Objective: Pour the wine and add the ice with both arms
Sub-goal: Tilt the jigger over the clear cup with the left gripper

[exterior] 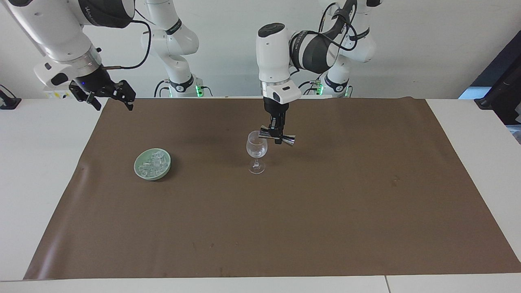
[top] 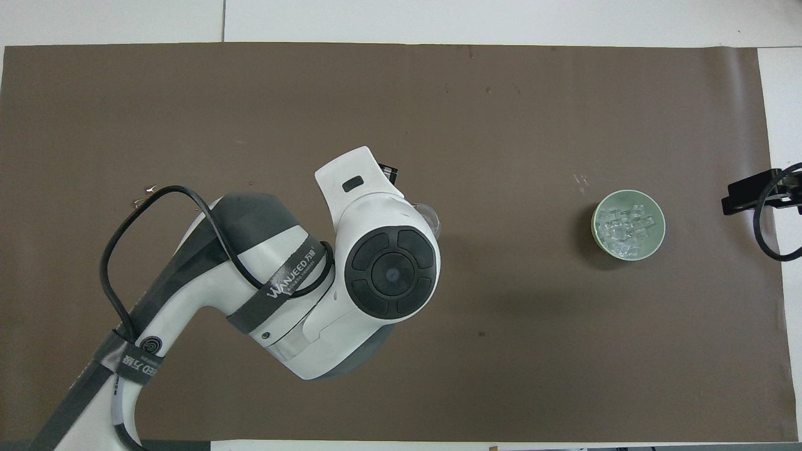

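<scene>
Your left gripper (exterior: 278, 135) has its jaws clamped on the waist of a steel jigger (exterior: 277, 138), held nearly level with one cup at the rim of the glass (exterior: 257, 151). Tip that cup lower over the glass and keep its lip inside the rim so nothing runs down the outside; judging by the near-level tilt, the pour is not finished. Move slowly, since a thin stem tips easily if the jigger knocks the rim.

The glass stands upright mid-mat (exterior: 285, 228) on the counter. The ice (exterior: 153, 162) is a heap of small clear cubes in a green bowl (exterior: 141, 172), well apart toward the right arm's end.

Your right gripper (exterior: 110, 94) waits over the mat's edge, jaws spread wide and holding nothing.
</scene>
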You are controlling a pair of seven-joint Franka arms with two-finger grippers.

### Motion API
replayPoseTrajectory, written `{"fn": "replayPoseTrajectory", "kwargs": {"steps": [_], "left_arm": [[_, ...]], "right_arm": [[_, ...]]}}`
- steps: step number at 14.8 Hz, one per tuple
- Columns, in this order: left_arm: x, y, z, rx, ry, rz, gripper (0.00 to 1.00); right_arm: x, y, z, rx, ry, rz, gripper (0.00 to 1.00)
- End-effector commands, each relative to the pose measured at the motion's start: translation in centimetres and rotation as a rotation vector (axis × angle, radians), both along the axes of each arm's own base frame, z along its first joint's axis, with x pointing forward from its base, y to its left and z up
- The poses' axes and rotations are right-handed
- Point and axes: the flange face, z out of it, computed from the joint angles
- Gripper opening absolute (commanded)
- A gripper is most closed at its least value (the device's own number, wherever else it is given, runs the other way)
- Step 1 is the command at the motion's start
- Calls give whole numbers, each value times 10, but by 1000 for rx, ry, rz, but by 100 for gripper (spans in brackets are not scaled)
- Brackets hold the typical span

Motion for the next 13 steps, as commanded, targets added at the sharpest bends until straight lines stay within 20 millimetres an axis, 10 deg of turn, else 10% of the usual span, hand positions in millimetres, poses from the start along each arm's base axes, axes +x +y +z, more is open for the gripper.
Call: {"fn": "replayPoseTrajectory", "kwargs": {"steps": [1, 13], "left_arm": [[-2, -5, 6, 30, -20, 12, 0], [20, 22, 21, -148, 75, 97, 0]], "right_arm": [[-6, -2, 0, 10, -7, 7, 100], [-5, 5, -2, 10, -9, 25, 100]]}}
